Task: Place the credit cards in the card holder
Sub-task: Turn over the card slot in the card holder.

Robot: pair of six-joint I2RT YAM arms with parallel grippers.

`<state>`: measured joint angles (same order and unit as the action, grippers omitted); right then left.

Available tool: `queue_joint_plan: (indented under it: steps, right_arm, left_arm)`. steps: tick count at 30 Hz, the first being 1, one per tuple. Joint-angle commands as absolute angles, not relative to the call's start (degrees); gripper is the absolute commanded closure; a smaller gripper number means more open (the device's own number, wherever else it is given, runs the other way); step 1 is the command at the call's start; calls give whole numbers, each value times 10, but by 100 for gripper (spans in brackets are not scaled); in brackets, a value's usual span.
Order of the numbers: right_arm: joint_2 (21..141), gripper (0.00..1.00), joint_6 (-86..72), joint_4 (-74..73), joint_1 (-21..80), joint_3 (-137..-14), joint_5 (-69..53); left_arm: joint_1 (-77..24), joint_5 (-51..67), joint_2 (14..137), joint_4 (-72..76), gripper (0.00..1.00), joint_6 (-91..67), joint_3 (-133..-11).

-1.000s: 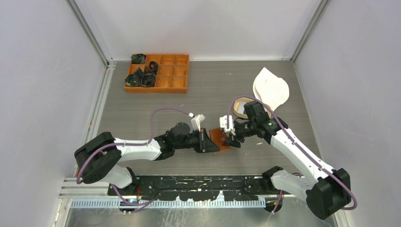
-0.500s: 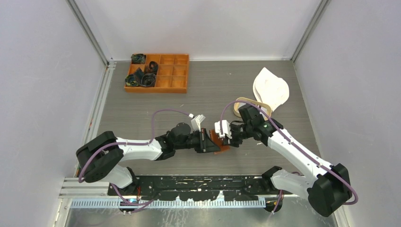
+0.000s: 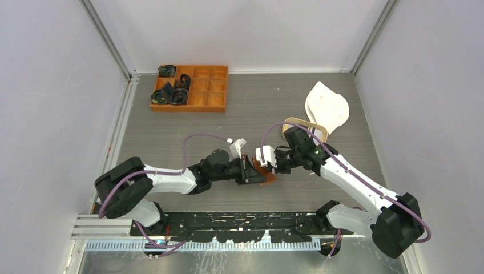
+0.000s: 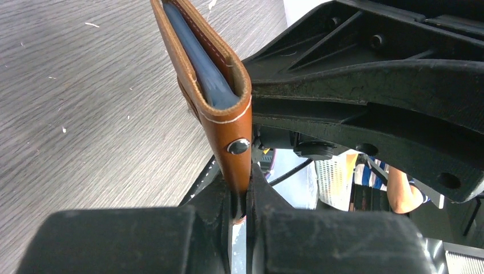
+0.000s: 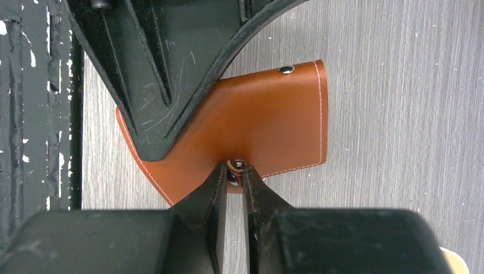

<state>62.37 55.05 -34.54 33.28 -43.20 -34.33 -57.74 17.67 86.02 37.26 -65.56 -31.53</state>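
Observation:
The brown leather card holder (image 3: 266, 173) is held off the table between both arms at the centre. My left gripper (image 4: 240, 201) is shut on its lower edge, just below a small metal stud (image 4: 238, 146). A grey-blue credit card (image 4: 204, 73) shows edge-on inside the folded leather. My right gripper (image 5: 234, 171) has its jaws pinched narrow on the holder's (image 5: 268, 123) near edge, at a snap stud. The left gripper's black finger (image 5: 154, 74) covers the holder's upper left part in the right wrist view. No other credit cards are in view.
An orange compartment box (image 3: 191, 87) with dark items sits at the back left. An oval wooden-rimmed tray (image 3: 287, 124) lies just behind the right arm, partly under it. A white cloth-like object (image 3: 327, 107) lies at the back right.
My right gripper has moved down a little at the card holder and its jaws have narrowed onto the holder's edge. The left gripper has kept its hold, nearly still.

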Motion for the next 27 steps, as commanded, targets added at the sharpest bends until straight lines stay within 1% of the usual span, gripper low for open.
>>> queue_joint_plan:
  steps: [1,5,8,9,10,12,13,14,17,20,25,26,27]
  right_arm:
    - [622,98,523,-325,338,-445,-350]
    - [612,99,496,-336,316,-465,-368]
    - [598,99,473,-347,278,-474,-419]
    - [595,99,468,-353,267,-475,-441]
    - [595,99,464,-357,259,-476,-460]
    - [602,99,459,-356,253,-471,-480]
    - [610,99,457,-349,253,-466,-481]
    - [620,99,450,-337,253,-460,-477]
    - [670,99,412,-297,253,-451,-453]
    - [715,99,353,-251,253,-451,-427]
    - [739,99,315,-233,248,-457,-416]
    - [737,99,315,-233,246,-456,-419]
    - [735,99,315,-232,244,-455,-422]
  left_arm:
    - [-579,195,849,497,100,-657,-323]
    - [-560,196,843,486,100,-648,-290]
    - [-541,196,839,479,100,-624,-260]
    - [-535,196,842,475,97,-620,-253]
    - [-531,196,847,473,91,-616,-249]
    - [-527,191,865,456,74,-611,-250]
    - [-526,187,874,451,67,-607,-251]
    - [-526,180,885,447,63,-604,-254]
    - [-523,149,907,441,56,-597,-252]
    - [-523,110,898,409,53,-578,-237]
    - [-525,75,808,338,51,-511,-210]
    - [-530,70,789,335,48,-493,-207]
    - [-540,59,770,332,43,-473,-206]
